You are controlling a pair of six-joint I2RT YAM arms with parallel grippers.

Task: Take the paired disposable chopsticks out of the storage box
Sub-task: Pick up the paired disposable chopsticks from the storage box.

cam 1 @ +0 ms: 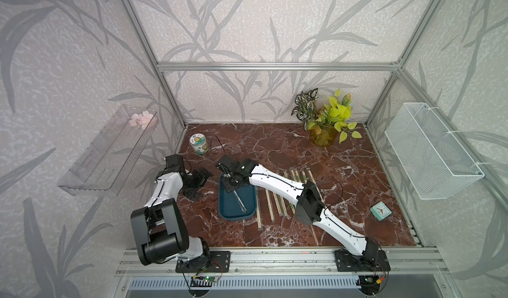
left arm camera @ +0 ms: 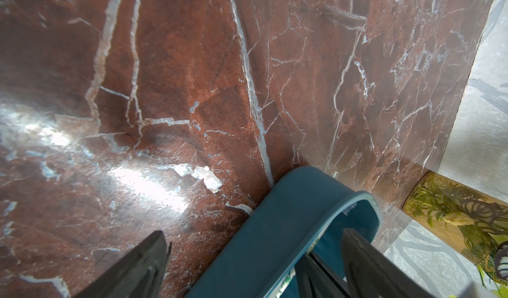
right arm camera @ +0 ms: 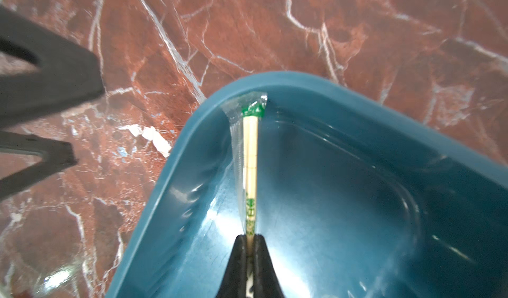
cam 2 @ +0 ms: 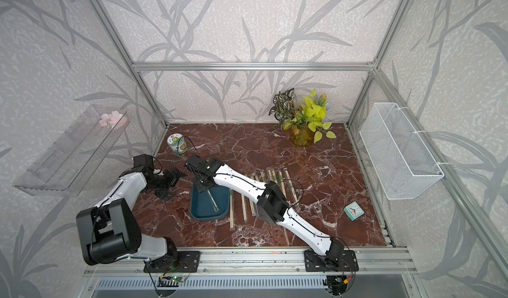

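Now, left fingers [cam 1: 203,174]: apart, holding nothing, just beside the left side of the box [cam 1: 231,207].
Box: dark teal, flat on the red marble worktop [cam 1: 275,151].
Right fingers [right arm camera: 243,244]: together, clamped on one wrapped chopstick pair [right arm camera: 250,151].
Held pair: inside the box, lying slantwise, its green end against the wall near a corner.
Other chopstick pairs [cam 1: 270,203]: in a row on the worktop, just right of the box, partly under the right arm [cam 1: 275,182].
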